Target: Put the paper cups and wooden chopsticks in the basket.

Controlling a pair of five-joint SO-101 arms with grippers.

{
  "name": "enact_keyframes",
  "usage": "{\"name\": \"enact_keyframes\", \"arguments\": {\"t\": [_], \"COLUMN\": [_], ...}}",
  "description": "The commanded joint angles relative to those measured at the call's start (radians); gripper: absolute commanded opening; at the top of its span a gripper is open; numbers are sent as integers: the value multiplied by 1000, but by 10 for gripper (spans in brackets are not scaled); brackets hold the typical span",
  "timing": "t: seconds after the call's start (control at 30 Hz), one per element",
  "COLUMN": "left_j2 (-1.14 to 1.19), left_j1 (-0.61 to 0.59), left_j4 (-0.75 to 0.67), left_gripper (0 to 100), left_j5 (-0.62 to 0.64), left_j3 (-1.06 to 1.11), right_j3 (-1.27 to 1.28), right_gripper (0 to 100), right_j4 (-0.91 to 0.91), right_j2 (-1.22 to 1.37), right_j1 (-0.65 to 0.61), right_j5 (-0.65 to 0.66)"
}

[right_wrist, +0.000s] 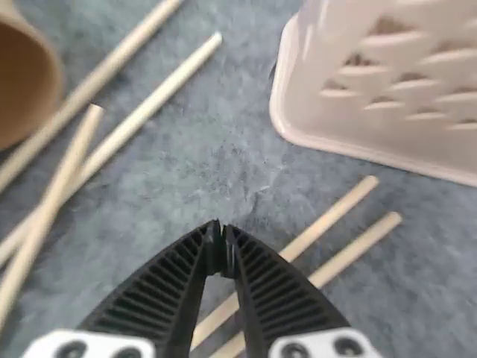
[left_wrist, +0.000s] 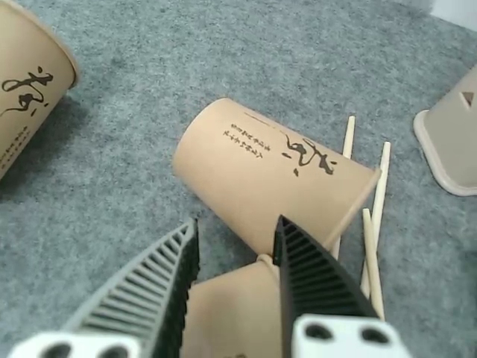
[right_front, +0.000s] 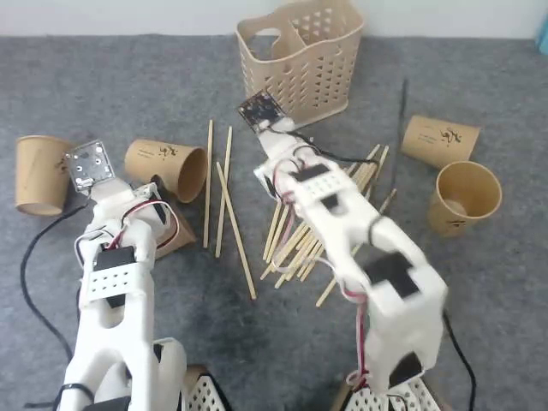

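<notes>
1. The left gripper (left_wrist: 237,227) stands moderately open and holds nothing. Its ribbed black fingers (left_wrist: 160,287) point down toward the grey carpet (right_front: 128,77).
2. The rim end of a half-hidden paper cup (left_wrist: 231,309) shows between and beneath those fingers. I cannot tell whether they touch it.
3. Just past the fingertips, a lying paper cup (left_wrist: 276,171) rests on its side against the half-hidden one. It carries dark brush-style characters and a row of small print.
4. A far-left paper cup (right_front: 40,174) with the same brush mark sits apart from both.
5. Three loose wooden chopsticks (right_front: 208,184) lie between the arms, just beyond the lying cup's mouth.
6. The right gripper (right_wrist: 221,250) is closed tight with nothing between its jaws. It hangs over bare carpet near the foot of the basket (right_front: 317,68).
7. Two chopsticks (right_wrist: 335,224) lie side by side just beside the right gripper's tip.
8. The beige, perforated basket stands upright at the far middle of the carpet.
9. A chopstick pile (right_front: 291,253) is spread under the right arm.
10. Off to the right are a tipped paper cup (right_front: 439,139), also brush-marked, and near it an upright paper cup (right_front: 462,197) with its mouth open upward.
</notes>
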Motion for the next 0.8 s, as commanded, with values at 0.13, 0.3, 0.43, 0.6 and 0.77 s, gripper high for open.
{"name": "enact_keyframes", "arguments": {"t": [0.13,0.3,0.43,0.6,0.77], "left_j2": [2,2,2,2,2], "left_j1": [-5,-2,0,0,0], "left_j4": [-34,-38,-57,-57,-57], "left_gripper": [160,160,160,160,160], "left_j5": [9,9,-9,-11,-12], "left_j3": [-61,-61,-54,-54,-54], "right_j3": [-322,-311,-255,-189,-180], "right_gripper": [9,9,9,9,9], "right_j4": [309,364,363,357,318], "right_j2": [85,97,84,-15,-70], "right_j1": [97,177,214,182,99], "right_j5": [12,17,61,63,17]}}
